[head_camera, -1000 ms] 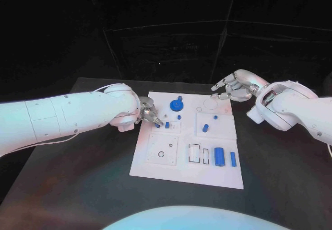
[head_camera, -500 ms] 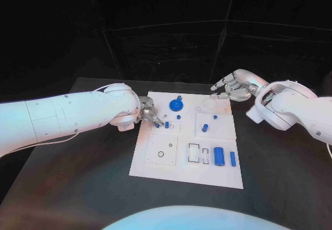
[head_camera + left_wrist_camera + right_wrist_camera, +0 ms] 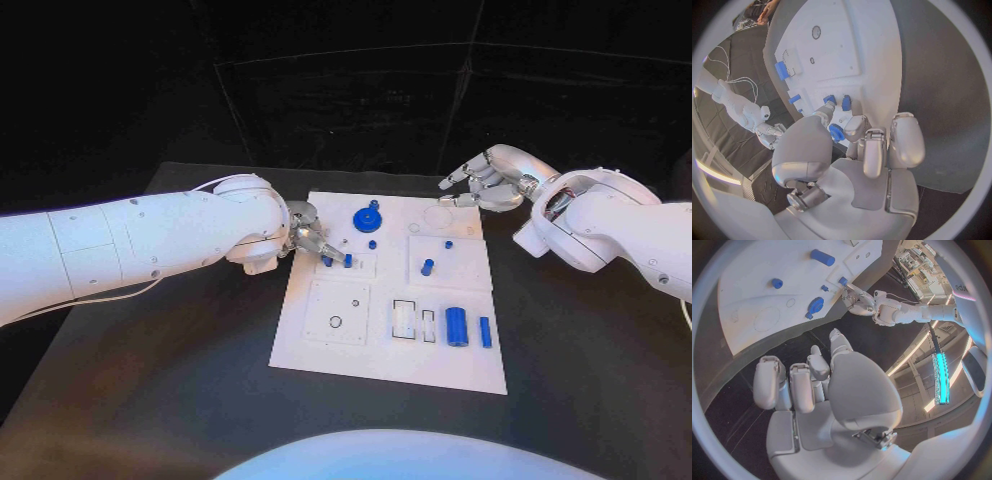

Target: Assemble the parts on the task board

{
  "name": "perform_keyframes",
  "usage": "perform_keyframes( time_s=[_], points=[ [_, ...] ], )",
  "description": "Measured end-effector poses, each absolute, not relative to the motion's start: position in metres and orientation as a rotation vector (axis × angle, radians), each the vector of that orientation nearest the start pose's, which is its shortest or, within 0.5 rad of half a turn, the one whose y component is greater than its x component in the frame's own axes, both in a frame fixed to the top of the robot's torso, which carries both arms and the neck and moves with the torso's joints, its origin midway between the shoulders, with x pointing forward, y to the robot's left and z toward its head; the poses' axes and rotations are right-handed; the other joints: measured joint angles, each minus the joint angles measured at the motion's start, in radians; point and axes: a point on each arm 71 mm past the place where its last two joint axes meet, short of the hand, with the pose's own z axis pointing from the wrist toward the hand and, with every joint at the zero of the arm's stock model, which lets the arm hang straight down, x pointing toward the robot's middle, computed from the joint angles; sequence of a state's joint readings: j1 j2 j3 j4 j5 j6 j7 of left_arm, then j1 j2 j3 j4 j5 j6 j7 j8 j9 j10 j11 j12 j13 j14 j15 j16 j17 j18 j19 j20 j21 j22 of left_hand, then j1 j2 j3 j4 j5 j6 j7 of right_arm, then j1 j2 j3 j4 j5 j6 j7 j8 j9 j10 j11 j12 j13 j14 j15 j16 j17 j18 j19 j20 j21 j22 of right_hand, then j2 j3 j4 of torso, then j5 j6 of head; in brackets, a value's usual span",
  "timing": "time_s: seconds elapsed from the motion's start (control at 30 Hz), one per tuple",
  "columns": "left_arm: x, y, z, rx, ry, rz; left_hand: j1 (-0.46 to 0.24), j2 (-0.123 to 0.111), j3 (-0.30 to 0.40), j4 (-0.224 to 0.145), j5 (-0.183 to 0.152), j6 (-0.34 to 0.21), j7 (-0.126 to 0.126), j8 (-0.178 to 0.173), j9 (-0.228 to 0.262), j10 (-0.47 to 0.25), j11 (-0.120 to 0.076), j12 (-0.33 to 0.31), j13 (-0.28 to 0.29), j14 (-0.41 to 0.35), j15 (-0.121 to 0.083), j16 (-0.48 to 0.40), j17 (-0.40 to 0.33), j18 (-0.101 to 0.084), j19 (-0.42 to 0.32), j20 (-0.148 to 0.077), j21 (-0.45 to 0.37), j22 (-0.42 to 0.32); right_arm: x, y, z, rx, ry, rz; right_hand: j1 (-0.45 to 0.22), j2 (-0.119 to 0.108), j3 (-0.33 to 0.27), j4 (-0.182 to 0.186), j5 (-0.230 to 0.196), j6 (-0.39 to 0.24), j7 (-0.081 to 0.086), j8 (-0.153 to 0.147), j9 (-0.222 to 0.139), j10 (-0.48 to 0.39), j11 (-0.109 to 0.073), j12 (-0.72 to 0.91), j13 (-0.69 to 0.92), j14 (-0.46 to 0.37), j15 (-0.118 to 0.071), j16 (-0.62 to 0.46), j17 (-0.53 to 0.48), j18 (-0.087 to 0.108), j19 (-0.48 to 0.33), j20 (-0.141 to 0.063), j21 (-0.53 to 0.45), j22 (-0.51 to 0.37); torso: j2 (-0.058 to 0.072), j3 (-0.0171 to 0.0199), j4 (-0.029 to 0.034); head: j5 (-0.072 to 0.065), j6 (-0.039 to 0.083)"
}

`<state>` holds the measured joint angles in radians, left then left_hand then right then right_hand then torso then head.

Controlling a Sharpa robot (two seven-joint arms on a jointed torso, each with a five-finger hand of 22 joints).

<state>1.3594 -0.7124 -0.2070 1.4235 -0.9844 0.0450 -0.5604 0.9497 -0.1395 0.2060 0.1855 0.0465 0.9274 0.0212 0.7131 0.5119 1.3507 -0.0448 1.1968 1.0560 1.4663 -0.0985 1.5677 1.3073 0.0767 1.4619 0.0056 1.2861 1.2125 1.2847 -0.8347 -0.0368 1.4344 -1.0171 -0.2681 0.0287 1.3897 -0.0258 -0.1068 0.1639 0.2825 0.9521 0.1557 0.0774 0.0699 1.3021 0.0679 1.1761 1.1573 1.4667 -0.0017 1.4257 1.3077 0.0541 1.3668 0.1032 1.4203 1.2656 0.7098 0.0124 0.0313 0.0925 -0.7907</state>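
Observation:
The white task board [image 3: 340, 350] lies mid-table. My left hand [image 3: 307, 240] is at its left edge with its fingers curled in. One outstretched fingertip [image 3: 824, 109] touches the nearer of two small blue pegs [image 3: 327, 262] [image 3: 829, 99] standing there; the second peg [image 3: 348, 260] is just beside it. A blue gear [image 3: 368, 218] [image 3: 815, 305] sits near the far edge. My right hand [image 3: 483, 185] [image 3: 811, 390] hovers off the board's far right corner, fingers curled with nothing in them.
More blue parts are on the board: a short peg [image 3: 372, 244], another [image 3: 449, 244], a slanted pin [image 3: 427, 267], a thick cylinder [image 3: 457, 326] and a thinner one [image 3: 486, 332]. Black table [image 3: 173, 380] surrounds the board.

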Motion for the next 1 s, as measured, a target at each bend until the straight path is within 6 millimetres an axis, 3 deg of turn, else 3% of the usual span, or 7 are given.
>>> perform_keyframes(
  time_s=[0.1, 0.37, 1.0],
  points=[
    [0.5017, 0.1932, -0.2104, -0.227, 2.28, -0.334, 0.001, 0.001, -0.014, 0.009, 0.0, 0.0, 0.0, 0.0, -0.001, 0.0, 0.0, 0.0, 0.0, -0.001, -0.001, 0.0, 0.0, 0.0, 0.0, 0.0, 0.0, 0.0, 0.5158, -0.2209, -0.1491, 0.181, 1.684, 0.885, 0.0, 0.0, 0.0, 0.0, 0.0, 0.0, 0.0, 0.0, 0.0, 0.0, 0.0, 0.0, 0.0, 0.0, 0.0, 0.0, 0.0, 0.0, 0.0, 0.0, 0.0, 0.0, 0.0, 0.0, 0.0, 0.0, 0.0],
    [0.4989, 0.1941, -0.2065, -0.24, 2.255, -0.354, 0.04, 0.04, -0.051, 0.021, 0.0, 0.0, 0.0, 0.004, -0.006, 0.0, 0.0, 0.0, 0.0, -0.001, -0.001, 0.0, 0.0, 0.0, 0.0, 0.0, 0.0, 0.0, 0.5167, -0.2205, -0.1494, 0.18, 1.685, 0.884, 0.0, 0.0, 0.0, 0.0, 0.0, 0.0, 0.0, 0.0, 0.0, 0.0, 0.0, 0.0, 0.0, 0.0, 0.0, 0.0, 0.0, 0.0, 0.0, 0.0, 0.0, 0.0, 0.0, -0.0004, 0.0, 0.0, -0.001],
    [0.498, 0.1887, -0.2037, -0.246, 2.241, -0.389, 0.061, 0.061, -0.073, 0.021, 0.0, 0.0, 0.0, 0.008, -0.01, 0.0, 0.0, 0.0, 0.0, -0.001, -0.001, 0.0, 0.0, 0.0, 0.0, 0.0, 0.0, 0.0, 0.5171, -0.2193, -0.1497, 0.178, 1.687, 0.886, 0.0, 0.0, -0.003, 0.003, 0.0, 0.0, 0.0, 0.0, 0.0, 0.0, 0.0, 0.0, -0.001, 0.0, 0.0, -0.004, 0.0, 0.0, 0.0, 0.0, 0.0, -0.002, -0.001, 0.0012, -0.0006, 0.001, -0.003]
  ],
)
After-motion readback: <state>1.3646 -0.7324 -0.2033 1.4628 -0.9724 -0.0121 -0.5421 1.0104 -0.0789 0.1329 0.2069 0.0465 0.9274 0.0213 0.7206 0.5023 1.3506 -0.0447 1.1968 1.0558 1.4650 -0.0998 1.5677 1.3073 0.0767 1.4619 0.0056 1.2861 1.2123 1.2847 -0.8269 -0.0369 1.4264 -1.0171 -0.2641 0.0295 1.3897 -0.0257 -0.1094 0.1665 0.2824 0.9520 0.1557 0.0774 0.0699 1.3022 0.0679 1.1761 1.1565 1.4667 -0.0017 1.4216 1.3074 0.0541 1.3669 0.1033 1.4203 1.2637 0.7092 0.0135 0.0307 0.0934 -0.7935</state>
